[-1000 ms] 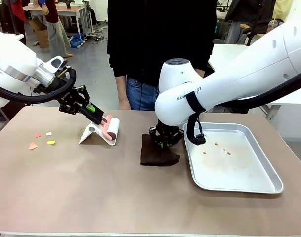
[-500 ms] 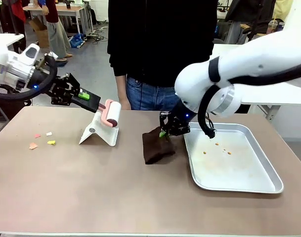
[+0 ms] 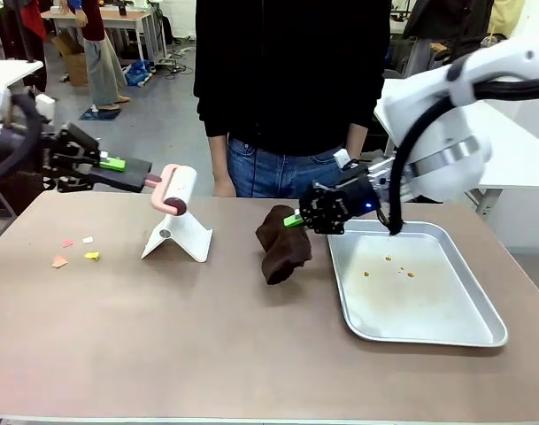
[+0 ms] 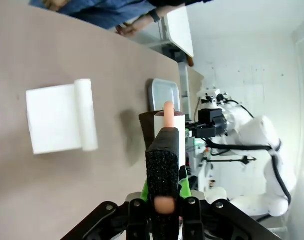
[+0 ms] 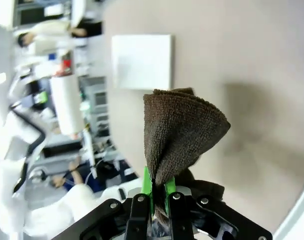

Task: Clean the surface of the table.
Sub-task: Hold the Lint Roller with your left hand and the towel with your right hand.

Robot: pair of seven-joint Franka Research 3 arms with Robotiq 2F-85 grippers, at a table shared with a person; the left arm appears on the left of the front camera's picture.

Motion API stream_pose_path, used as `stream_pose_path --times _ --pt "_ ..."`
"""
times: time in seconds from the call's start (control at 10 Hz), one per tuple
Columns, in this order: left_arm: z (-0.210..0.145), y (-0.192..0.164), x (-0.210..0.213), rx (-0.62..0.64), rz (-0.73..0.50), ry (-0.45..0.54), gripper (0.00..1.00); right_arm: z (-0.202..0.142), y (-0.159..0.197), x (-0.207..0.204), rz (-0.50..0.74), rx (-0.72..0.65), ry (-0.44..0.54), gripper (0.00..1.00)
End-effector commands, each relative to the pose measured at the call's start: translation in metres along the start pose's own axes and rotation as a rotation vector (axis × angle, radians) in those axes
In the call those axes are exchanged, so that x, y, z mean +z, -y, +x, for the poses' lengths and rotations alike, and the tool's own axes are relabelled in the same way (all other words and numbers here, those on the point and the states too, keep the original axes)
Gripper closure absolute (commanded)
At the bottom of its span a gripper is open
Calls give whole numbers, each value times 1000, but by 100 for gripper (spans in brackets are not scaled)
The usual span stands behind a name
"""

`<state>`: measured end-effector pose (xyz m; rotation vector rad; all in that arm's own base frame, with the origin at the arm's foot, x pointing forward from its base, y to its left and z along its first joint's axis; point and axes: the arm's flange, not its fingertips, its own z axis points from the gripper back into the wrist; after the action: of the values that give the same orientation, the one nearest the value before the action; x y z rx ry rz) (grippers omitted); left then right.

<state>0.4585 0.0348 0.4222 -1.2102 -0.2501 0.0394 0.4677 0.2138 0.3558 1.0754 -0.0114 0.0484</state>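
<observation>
The table [image 3: 163, 336] stretched from the robot's side to the far edge, where a person [image 3: 291, 80] stood. In the front view, the left gripper [image 3: 141, 177] hung over the far left corner, clamped on the black handle of a lint roller [image 3: 179, 188] – the roll sat in the air just above a white stand [image 3: 182, 239]. A few paper scraps [image 3: 74, 251] lay near the left edge. Mid-table, the right gripper [image 3: 294, 220] pinched a brown cloth [image 3: 282, 243] by its top; whether the drooping end touched the top I could not tell. A silver tray [image 3: 481, 332] lay by the right edge with crumbs [image 3: 388, 266] in it.

In the left wrist view, the green pads were pressed to both sides of the handle, with the stand and the tray on the table beyond.

In the right wrist view, the jaws were squeezed together on a fold of the cloth – it rose in a cone, with the stand beyond it.
</observation>
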Motion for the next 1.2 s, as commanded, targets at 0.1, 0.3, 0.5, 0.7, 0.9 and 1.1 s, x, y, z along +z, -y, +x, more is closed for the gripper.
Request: stream_pose_path --times 0.1,0.3,0.5,0.7,0.9,1.1 --pt "-28 -25 53 -8 -43 13 100 -46 13 45 268 26 -23 100" --pt "-39 -58 102 -29 -86 -13 100 -70 33 85 382 -91 87 100" --pt "-46 -99 157 -46 -156 6 100 -94 65 131 476 -134 216 100" --pt "-59 -144 202 -10 -217 114 100 -118 106 172 560 -183 368 100" --pt "-64 -192 236 102 -153 132 100 -144 138 202 579 -193 484 100" --pt "-73 -232 258 178 -200 182 100 -168 159 214 569 -208 563 100"
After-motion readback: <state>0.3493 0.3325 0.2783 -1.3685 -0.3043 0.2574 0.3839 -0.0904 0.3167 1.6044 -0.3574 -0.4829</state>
